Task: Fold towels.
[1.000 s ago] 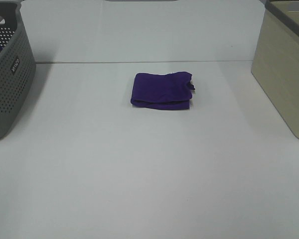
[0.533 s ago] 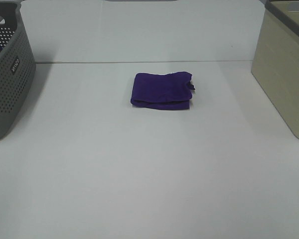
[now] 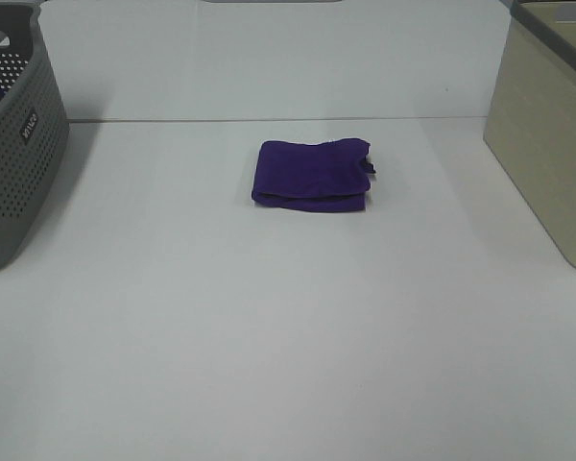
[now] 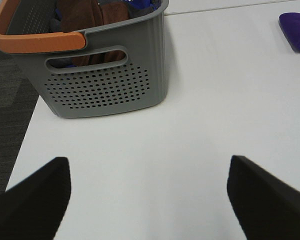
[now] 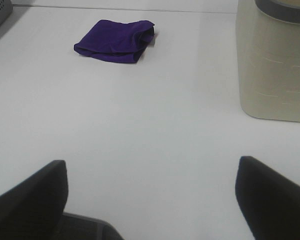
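Two pincers hang well above the near side of the counter, each with its fingers spread wide apart and nothing between them. The left pincer hovers over bare white counter, with the counter's edge and dark floor just off to one side of it. Ahead of it stands a grey perforated basket with an orange rim, holding brown and blue cloths. The right pincer also hangs over open counter, with a beige bin close by on its outer side.

From the high view, neither pincer shows. The purple towel lies folded into a compact rectangle at the middle of the counter, toward the far side, well apart from the basket on the left and the bin on the right. Its long axis runs left to right. The rounded, doubled fold faces the near edge; the far right corner is slightly ragged, with a small flap sticking out. Wide bare counter surrounds the towel on every side, most of it on the near side. A seam line crosses the counter just beyond the towel.
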`<state>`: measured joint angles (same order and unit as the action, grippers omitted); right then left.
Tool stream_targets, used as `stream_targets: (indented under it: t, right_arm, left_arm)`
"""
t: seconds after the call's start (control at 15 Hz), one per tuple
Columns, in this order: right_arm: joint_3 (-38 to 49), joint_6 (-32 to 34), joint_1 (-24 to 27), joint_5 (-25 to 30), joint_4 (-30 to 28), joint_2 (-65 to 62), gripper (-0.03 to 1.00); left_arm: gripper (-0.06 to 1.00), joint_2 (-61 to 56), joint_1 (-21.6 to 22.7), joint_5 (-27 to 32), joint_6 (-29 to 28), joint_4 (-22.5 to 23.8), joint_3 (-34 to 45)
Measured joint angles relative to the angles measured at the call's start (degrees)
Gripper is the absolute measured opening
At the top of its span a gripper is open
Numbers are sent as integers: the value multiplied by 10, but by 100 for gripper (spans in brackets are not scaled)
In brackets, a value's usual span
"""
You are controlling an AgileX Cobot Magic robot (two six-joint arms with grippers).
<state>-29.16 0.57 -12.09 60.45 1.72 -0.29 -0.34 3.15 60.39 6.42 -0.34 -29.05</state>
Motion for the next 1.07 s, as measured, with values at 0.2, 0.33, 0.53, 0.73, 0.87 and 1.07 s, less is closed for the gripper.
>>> stream_targets:
  t: [0.2, 0.33, 0.53, 0.73, 0.87, 1.07]
  right_arm:
    - [1, 0, 0, 0, 0, 0, 88]
    - [1, 0, 0, 0, 0, 0, 88]
    - [1, 0, 0, 0, 0, 0, 88]
    - [1, 0, 0, 0, 0, 0, 88]
    - [1, 0, 0, 0, 0, 0, 88]
    - [1, 0, 0, 0, 0, 0, 88]
  left_arm:
    - [79, 0, 0, 0, 0, 0, 0]
    - [79, 0, 0, 0, 0, 0, 0]
    - [79, 0, 0, 0, 0, 0, 0]
    - [79, 0, 0, -1, 0, 0, 0]
    - [79, 0, 0, -1, 0, 0, 0]
    - [79, 0, 0, -1, 0, 0, 0]
